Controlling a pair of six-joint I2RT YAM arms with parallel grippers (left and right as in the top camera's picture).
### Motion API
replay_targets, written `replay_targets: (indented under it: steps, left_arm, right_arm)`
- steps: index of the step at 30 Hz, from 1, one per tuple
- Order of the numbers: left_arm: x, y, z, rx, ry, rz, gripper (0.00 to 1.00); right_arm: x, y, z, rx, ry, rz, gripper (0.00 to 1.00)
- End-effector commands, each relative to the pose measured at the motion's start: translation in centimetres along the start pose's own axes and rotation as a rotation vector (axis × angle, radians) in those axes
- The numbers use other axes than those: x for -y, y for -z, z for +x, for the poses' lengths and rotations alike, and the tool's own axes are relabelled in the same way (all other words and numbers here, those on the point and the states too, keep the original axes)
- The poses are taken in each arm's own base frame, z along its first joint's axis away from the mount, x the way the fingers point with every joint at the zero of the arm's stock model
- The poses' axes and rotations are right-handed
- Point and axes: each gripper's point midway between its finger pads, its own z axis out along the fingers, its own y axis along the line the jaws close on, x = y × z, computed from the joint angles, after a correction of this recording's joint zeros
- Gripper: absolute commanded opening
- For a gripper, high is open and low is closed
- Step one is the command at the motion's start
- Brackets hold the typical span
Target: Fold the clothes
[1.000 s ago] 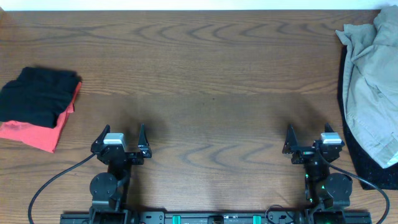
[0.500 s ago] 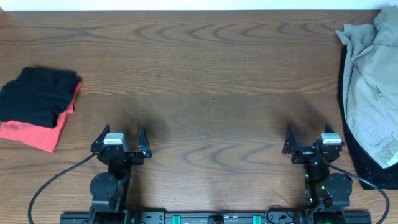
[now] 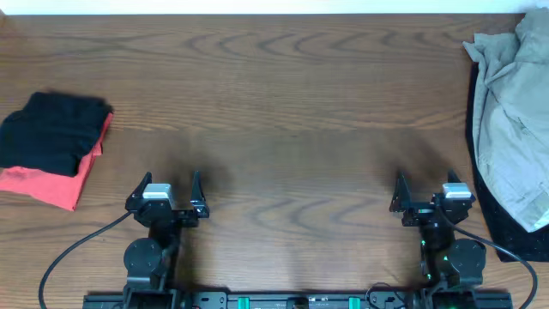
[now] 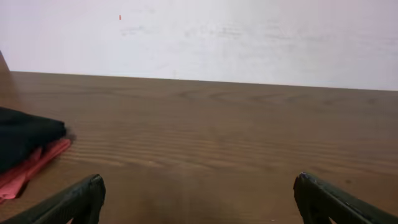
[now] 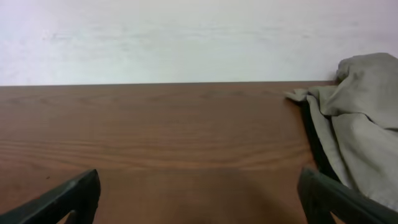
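A folded black garment (image 3: 50, 130) lies on a folded coral-red tee (image 3: 53, 184) at the table's left edge; both show in the left wrist view, black (image 4: 25, 140) over red (image 4: 28, 174). A crumpled beige garment (image 3: 515, 112) lies at the right edge over a black garment (image 3: 506, 227); the beige one also shows in the right wrist view (image 5: 360, 124). My left gripper (image 3: 165, 193) is open and empty near the front edge, its fingers wide apart (image 4: 199, 196). My right gripper (image 3: 426, 193) is open and empty too (image 5: 199, 193), just left of the right pile.
The wooden table (image 3: 292, 112) spans the view, with a white wall (image 4: 205, 31) behind its far edge. Cables run from both arm bases at the front edge.
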Motion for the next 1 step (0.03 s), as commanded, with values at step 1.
replay_targets:
  steps: [1]
  left_arm:
    - [-0.31, -0.05, 1.60, -0.050, -0.004, -0.015, 0.98]
  right_arm:
    - [0.08, 0.02, 0.07, -0.001, 0.012, 0.002, 0.99]
